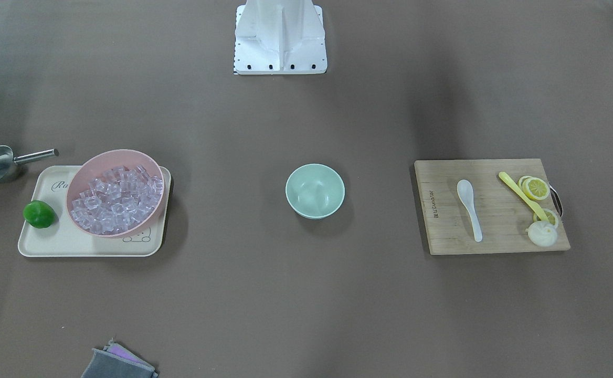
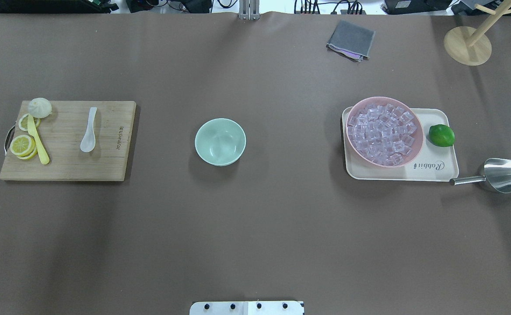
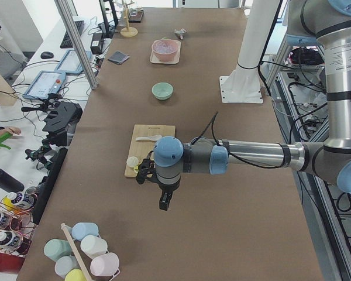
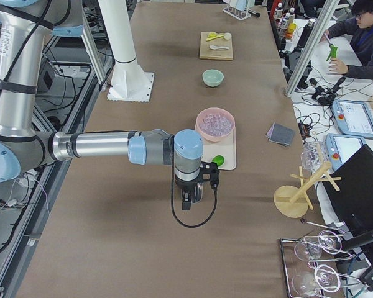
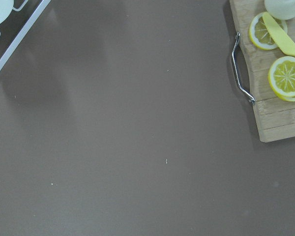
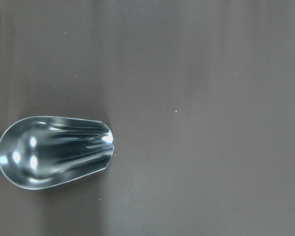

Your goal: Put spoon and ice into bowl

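The white spoon (image 1: 469,207) lies on the wooden cutting board (image 1: 443,231); it also shows in the overhead view (image 2: 89,135). The mint-green bowl (image 1: 315,190) (image 2: 220,141) stands empty at the table's middle. The ice (image 1: 115,202) (image 2: 382,133), many clear cubes, fills a pink bowl (image 2: 415,144). My left gripper (image 3: 163,204) hangs above the table just past the board's handle end. My right gripper (image 4: 186,202) hangs above the table beyond the tray. Both show only in the side views, so I cannot tell whether they are open or shut.
The pink bowl and a lime (image 2: 441,135) sit on a cream tray (image 2: 439,168). A steel scoop (image 2: 498,175) (image 6: 54,151) lies beside it. Lemon slices (image 2: 22,145), a yellow utensil (image 2: 38,140) and a bun (image 2: 39,107) share the board. A grey cloth (image 2: 351,40) lies far back.
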